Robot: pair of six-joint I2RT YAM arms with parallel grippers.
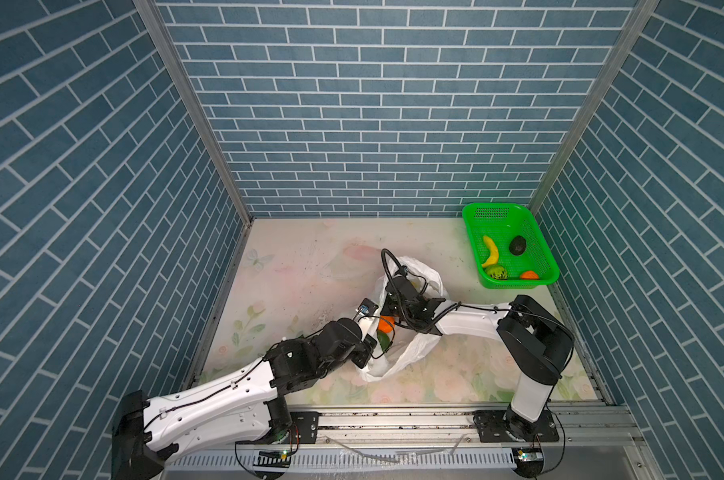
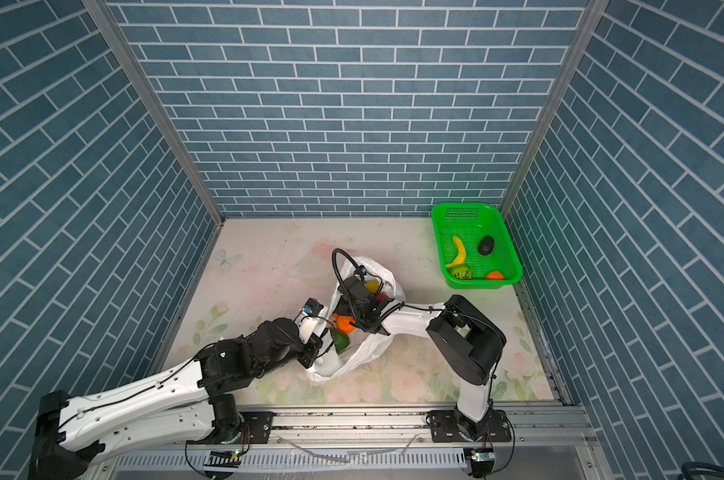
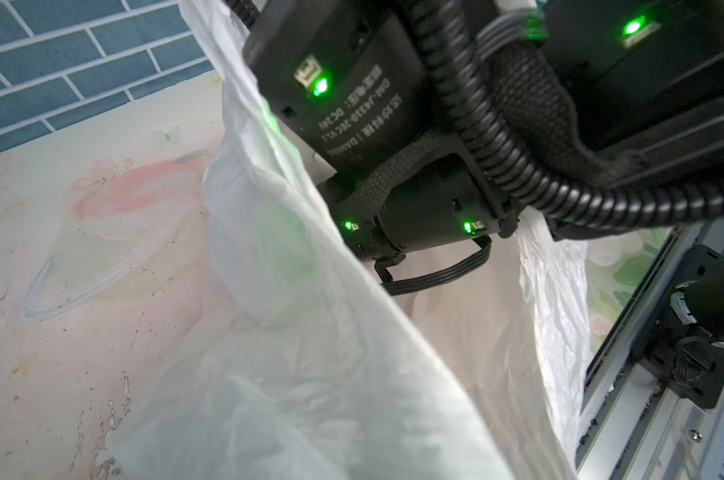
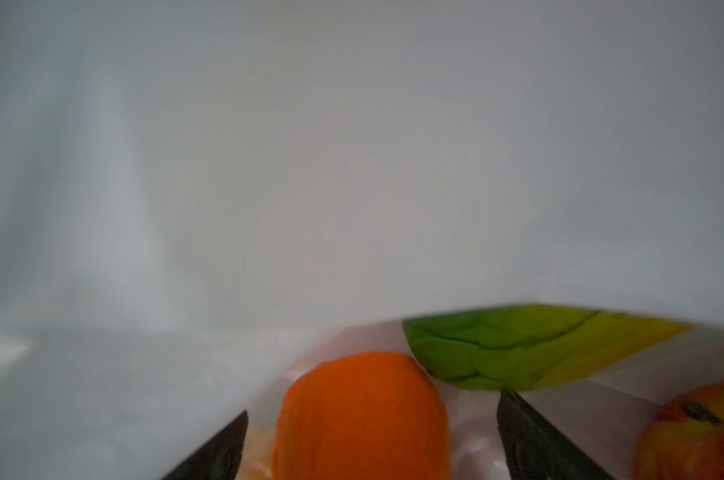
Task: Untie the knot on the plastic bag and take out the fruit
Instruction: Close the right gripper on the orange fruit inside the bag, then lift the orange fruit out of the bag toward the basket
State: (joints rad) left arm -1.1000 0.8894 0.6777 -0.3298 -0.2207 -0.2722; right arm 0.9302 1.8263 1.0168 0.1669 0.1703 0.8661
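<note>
The plastic bag [image 1: 414, 349] [image 2: 364, 353] lies open-mouthed mid-table; the knot does not show. My left gripper [image 1: 372, 338] [image 2: 325, 338] is shut on the bag's left rim, and white film [image 3: 310, 374] hides its jaws in the left wrist view. My right gripper [image 1: 387, 316] [image 2: 343, 318] [image 4: 372, 405] reaches into the bag, open. Its dark fingers [image 4: 530, 440] straddle an orange tangerine [image 1: 387, 323] [image 2: 345, 324] [image 4: 362, 415] with a gap on each side. Beside it lie a yellow-green mango [image 2: 340, 341] [image 4: 518, 349] and a red-yellow fruit [image 4: 700, 432].
A green mesh basket [image 1: 505, 208] [image 2: 472, 206] stands at the back right holding a banana [image 1: 491, 251], a dark avocado [image 1: 518, 245], a kiwi half [image 1: 498, 272] and an orange fruit [image 1: 529, 275]. Blue brick walls enclose three sides; a metal rail [image 1: 393, 419] runs along the front.
</note>
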